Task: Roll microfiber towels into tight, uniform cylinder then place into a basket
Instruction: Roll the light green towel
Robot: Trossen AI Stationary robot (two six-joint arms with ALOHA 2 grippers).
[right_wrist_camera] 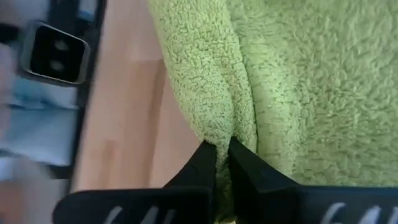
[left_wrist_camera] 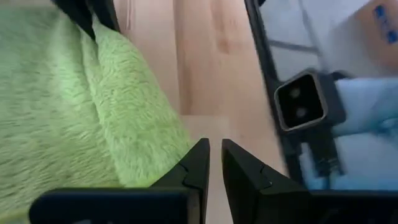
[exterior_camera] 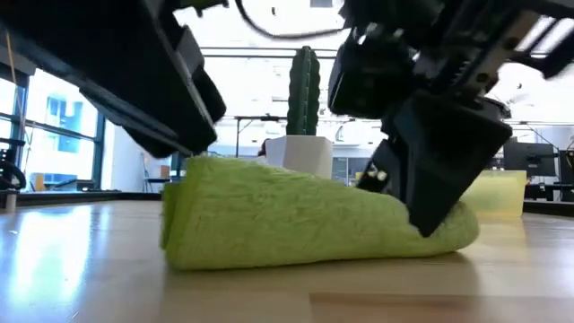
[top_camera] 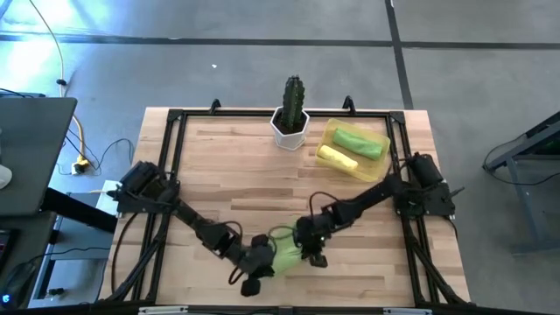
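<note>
A lime-green towel (top_camera: 284, 251) lies folded in a thick bundle near the table's front edge, also in the low view (exterior_camera: 305, 220). My right gripper (top_camera: 309, 250) is at its right end, shut on it (right_wrist_camera: 222, 149). My left gripper (top_camera: 259, 264) is at its left end, fingers nearly together with nothing between them (left_wrist_camera: 215, 155). The pale yellow basket (top_camera: 329, 129) stands at the far right and holds a rolled green towel (top_camera: 360, 143) and a rolled yellow towel (top_camera: 337, 158). My left gripper's one finger (left_wrist_camera: 189, 165) lies with its outer side against the towel's fluffy left end (left_wrist_camera: 155, 155); nothing is between the fingers. My right gripper pinches a fold of the towel (right_wrist_camera: 217, 127) between its two fingers, slanting down from the table's right side (exterior_camera: 439, 193). The towel lies on the table.
A white hexagonal pot with a cactus (top_camera: 290, 122) stands at the far middle, next to the basket. A black frame (top_camera: 175, 157) runs around the tabletop. The low camera (left_wrist_camera: 301, 106) sits at the near edge, close to both grippers.
</note>
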